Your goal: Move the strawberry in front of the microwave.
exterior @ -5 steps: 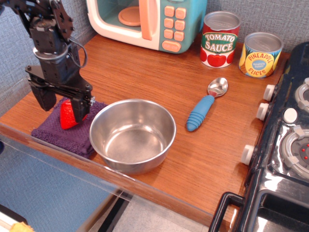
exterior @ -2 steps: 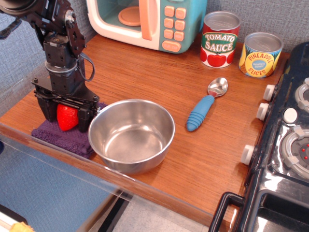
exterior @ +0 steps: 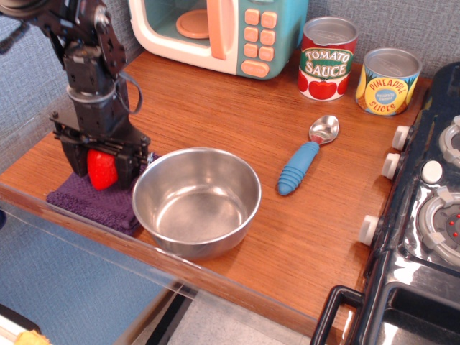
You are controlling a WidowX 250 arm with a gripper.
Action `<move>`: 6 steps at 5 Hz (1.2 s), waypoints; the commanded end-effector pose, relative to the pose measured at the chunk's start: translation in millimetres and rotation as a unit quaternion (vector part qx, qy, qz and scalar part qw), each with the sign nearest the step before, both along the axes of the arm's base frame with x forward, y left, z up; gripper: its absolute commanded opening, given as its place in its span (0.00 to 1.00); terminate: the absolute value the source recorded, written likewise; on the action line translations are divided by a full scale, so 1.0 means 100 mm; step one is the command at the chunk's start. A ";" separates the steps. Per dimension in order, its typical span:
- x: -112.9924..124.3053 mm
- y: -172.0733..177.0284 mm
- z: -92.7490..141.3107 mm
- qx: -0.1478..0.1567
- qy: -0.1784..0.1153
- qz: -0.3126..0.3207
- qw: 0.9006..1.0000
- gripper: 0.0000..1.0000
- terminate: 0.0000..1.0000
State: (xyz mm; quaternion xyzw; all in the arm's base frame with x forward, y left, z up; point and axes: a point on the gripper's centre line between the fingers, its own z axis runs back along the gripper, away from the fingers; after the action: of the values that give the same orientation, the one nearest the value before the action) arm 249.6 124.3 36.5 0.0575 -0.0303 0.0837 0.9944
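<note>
The end effector [exterior: 101, 167] points straight down at the near left corner of the table [exterior: 237, 122], its two black fingers [exterior: 123, 167] clamped on either side of the strawberry [exterior: 101, 169], which shows red between them. Whether the berry touches the purple cloth [exterior: 90, 203] right beneath it or sits just clear of it I can't tell from here. Immediately to the right of the end effector, touching or nearly touching the cloth's edge, stands the steel bowl [exterior: 196, 199], nothing in it. Farther right, well apart from the bowl, lies a spoon [exterior: 307, 155] with a ribbed blue handle, its metal scoop pointing toward the back. Beyond the end effector, at the back of the table, sits the microwave [exterior: 219, 32], an orange plate visible through its window and the wood in front of it bare; the strawberry is well apart from it. Right of the microwave stand a tomato sauce can [exterior: 327, 57] and a pineapple can [exterior: 388, 80], side by side. At the far right edge is the black stove [exterior: 424, 237] with its white knobs.
</note>
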 end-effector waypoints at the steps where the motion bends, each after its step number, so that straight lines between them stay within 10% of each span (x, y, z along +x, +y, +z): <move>1: 0.29 0.09 0.63 -0.014 -0.080 0.017 0.997 0.00 0.00; 3: 1.14 0.63 0.48 -0.029 -0.081 0.105 0.991 0.00 0.00; 6: 1.42 0.79 0.08 0.028 -0.100 0.077 0.992 0.00 0.00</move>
State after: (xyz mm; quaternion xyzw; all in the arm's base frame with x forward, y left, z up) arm 388.1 197.7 23.3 0.0682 -0.1004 0.1679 0.9783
